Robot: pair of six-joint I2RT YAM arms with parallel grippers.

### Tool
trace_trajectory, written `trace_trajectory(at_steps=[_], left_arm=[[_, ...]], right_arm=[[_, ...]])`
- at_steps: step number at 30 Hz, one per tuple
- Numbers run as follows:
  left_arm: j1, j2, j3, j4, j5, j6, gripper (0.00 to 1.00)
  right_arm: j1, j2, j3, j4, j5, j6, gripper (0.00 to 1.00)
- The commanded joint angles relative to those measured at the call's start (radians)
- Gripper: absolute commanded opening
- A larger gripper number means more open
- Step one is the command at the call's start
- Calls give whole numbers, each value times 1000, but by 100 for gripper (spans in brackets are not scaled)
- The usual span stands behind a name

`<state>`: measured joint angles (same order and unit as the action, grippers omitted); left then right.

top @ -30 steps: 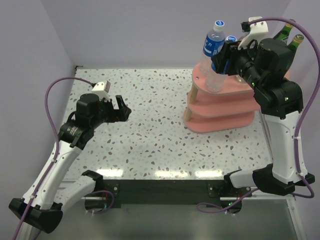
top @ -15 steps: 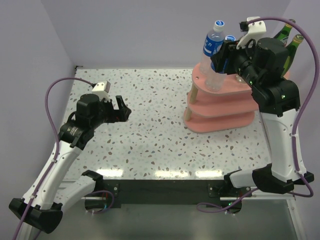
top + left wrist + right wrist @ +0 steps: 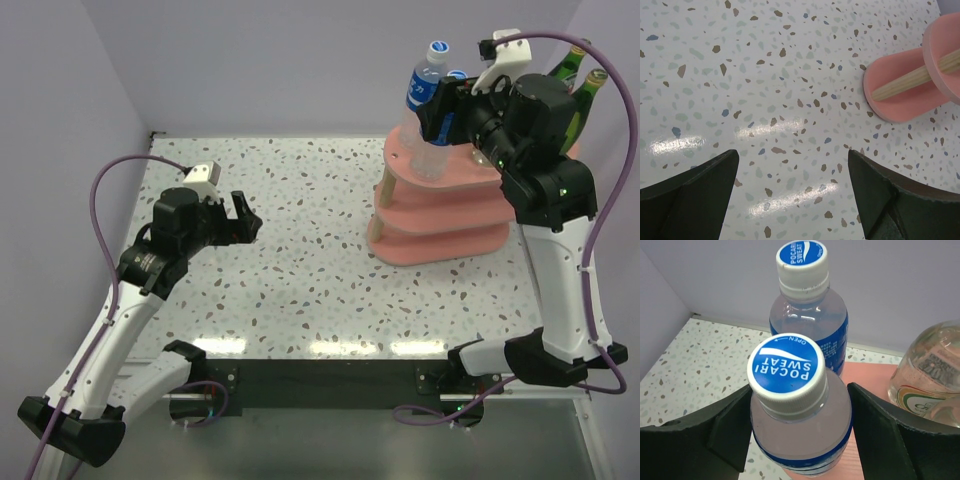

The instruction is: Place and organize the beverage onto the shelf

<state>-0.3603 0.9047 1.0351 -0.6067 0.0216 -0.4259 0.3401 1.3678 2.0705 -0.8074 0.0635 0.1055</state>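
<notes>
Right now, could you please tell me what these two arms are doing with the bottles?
The right gripper straddles a blue-labelled bottle standing on the shelf's top tier, beside its twin; whether it grips is unclear. Two green glass bottles and a clear bottle stand nearby. The left gripper hovers open over the table, holding nothing.

The top camera sat high behind the near edge of the speckled white desk (image 3: pixel 300 270), looking down and forward across it to the pink three-tier oval-board shelf (image 3: pixel 440 240). The left wrist camera faced down, close above the desk, sharing the shelf's left end. The right wrist camera looked from very near onto a blue-labelled clear plastic bottle (image 3: pixel 800 440) atop the shelf, also visible from above.
</notes>
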Motion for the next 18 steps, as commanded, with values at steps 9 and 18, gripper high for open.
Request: trace_trajectory(at_steps=[9,18], left_arm=[[4,-12,16,45,-8,19,95],[4,0,52,48,-5,29,96]], right_arm=[[-4,-41,13,91,-11,-27,99],[-6,-107,14,90,-60,-104,99]])
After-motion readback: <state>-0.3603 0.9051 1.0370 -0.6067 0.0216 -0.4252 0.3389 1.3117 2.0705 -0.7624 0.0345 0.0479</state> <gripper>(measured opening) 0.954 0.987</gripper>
